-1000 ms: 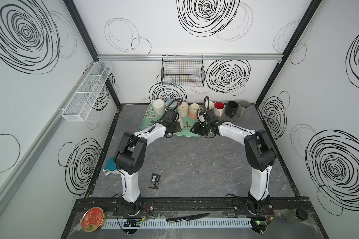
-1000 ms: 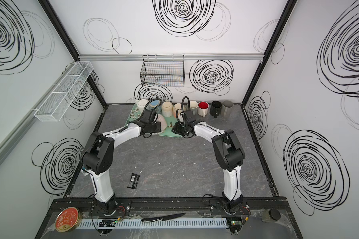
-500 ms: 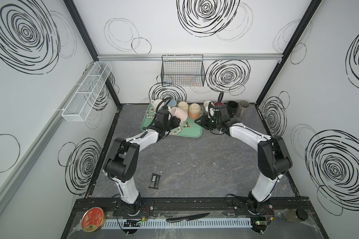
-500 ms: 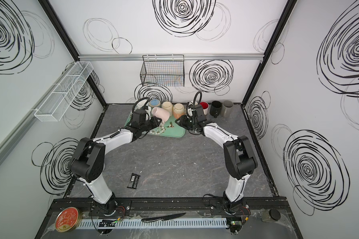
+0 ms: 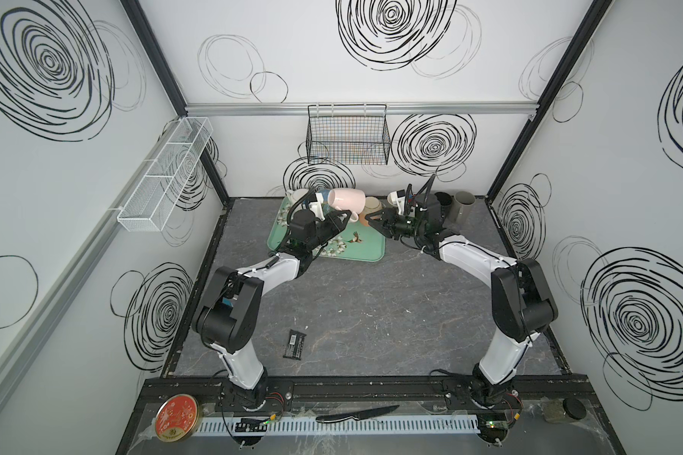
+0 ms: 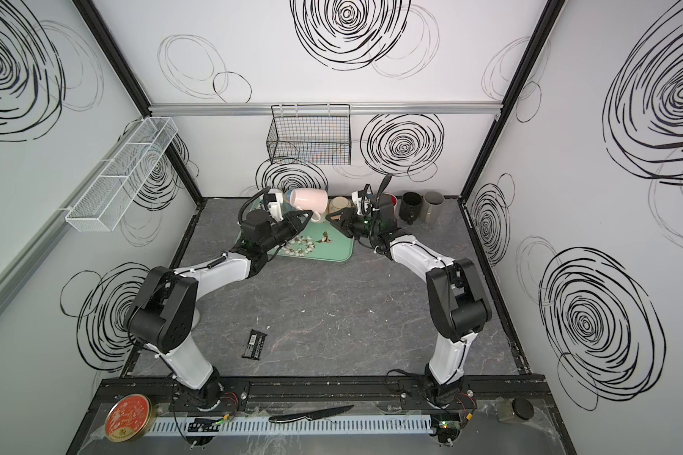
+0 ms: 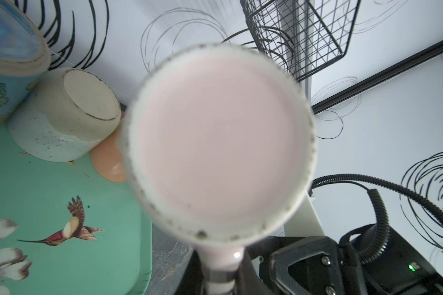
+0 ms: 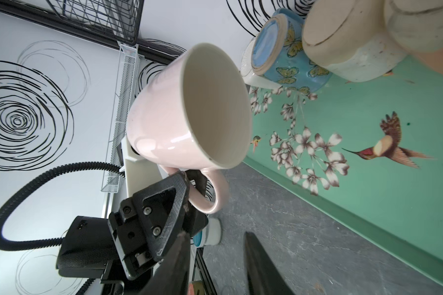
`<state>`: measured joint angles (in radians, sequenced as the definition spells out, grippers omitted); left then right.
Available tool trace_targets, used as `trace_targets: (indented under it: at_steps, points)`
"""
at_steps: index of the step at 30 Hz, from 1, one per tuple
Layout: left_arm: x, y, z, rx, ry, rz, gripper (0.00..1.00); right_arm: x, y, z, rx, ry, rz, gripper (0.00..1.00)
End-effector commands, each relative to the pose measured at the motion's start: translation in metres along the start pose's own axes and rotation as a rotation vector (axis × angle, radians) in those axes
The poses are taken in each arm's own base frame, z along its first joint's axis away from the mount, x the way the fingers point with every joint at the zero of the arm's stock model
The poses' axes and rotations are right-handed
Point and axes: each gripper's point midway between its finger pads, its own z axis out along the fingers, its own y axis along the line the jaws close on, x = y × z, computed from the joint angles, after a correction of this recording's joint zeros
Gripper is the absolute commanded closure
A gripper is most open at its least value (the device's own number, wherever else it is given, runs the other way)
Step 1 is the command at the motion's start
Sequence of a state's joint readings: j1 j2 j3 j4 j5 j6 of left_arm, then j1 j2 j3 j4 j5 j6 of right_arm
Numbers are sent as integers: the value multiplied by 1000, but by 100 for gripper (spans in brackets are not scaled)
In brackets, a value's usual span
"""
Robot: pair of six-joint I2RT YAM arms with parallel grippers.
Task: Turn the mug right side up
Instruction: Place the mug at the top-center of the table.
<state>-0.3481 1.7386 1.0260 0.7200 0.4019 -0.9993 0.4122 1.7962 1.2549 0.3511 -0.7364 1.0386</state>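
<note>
Right wrist: left gripper clamps mug handle. Mug sideways, raised over tray, mouth twd right gripper. Right's part-open, empty.

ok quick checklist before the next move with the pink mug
1. The left gripper is shut on the pink mug by its handle: ok.
2. Mug lifted off the tray: ok.
3. Mug upright: not ok, it lies sideways, mouth toward the right gripper.
4. Right gripper open and empty: ok.
5. Bare tray space for set-down: ok.
6. Grip firm enough to rotate: cannot tell.
</note>
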Motion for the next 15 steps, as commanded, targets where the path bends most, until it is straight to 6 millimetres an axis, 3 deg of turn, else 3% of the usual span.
trace_targets:
  at_steps: [1,15]
  points:
    - [-26,-79,-18,255,-94,48,100,-3,38,-3,-108,4,-22,60]
    - [-22,-109,-27,373,-77,4,100,2,53,8,-178,35,11,60]
